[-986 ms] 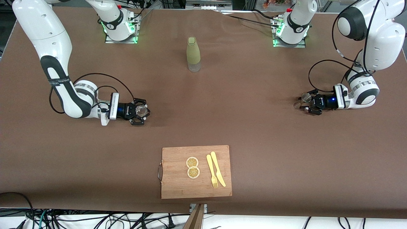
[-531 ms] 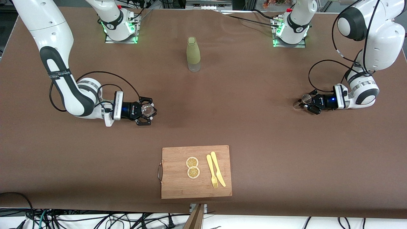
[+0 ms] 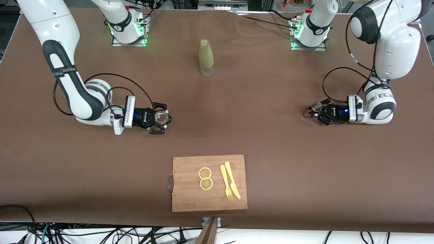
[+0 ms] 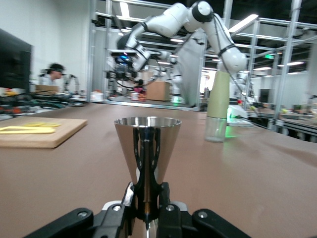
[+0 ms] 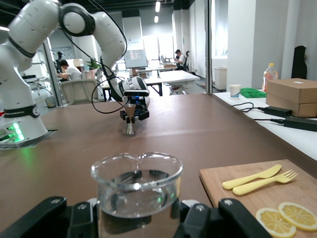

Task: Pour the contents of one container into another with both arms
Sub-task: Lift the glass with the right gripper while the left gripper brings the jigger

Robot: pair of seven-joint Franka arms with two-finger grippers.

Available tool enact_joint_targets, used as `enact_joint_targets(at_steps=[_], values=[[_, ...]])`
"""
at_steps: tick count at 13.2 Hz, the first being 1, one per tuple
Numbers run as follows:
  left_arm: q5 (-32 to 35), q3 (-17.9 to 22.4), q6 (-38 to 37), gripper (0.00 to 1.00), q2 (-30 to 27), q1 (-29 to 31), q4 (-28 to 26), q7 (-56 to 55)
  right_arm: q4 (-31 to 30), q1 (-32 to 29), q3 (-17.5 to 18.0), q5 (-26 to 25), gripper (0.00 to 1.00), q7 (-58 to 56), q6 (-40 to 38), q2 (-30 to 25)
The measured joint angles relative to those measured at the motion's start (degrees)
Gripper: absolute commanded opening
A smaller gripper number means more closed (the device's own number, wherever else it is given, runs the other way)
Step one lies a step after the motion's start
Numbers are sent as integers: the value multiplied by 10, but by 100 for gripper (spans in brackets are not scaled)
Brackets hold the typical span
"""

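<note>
The tiny clear glass tumbler (image 3: 161,116) stands upright between the fingers of my right gripper (image 3: 162,118), which is shut on it high over the table toward the right arm's end. In the right wrist view the tumbler (image 5: 136,188) fills the gap of the right gripper (image 5: 136,215). The silvery metal jigger (image 3: 317,106), cup mouth up, is held by my left gripper (image 3: 314,112) low over the table toward the left arm's end. In the left wrist view, the left gripper (image 4: 147,198) is shut on the jigger (image 4: 147,144) at its narrow waist.
A tall olive-green sleeved bottle (image 3: 205,57) stands mid-table, nearer the bases. A wooden cutting board (image 3: 190,200) with two lemon slices (image 3: 205,178), a yellow fork (image 3: 226,183) and a yellow knife (image 3: 232,179) lies near the front edge. Bare brown table lies between the two grippers.
Both grippers have slid toward the middle of the table, the right one with the tumbler and the left one with the jigger. The left arm's upper links swung inward too.
</note>
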Motion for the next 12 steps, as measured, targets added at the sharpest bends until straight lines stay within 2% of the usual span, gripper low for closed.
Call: enact_joint_targets(at_steps=[2,4,9,12], values=[[-36,-18,15,0,-7,-36,14,-15,1,13,36,16,0,31,66,-17],[-67,-54,64,0,-25,-58,26,-34,15,32,63,23,0,63,130,-24],[-188,-149,200,0,-48,-109,40,-79,69,133,70,23,0,144,254,-19],[-228,-179,251,0,-48,-137,48,-98,94,186,70,23,0,180,324,-9]])
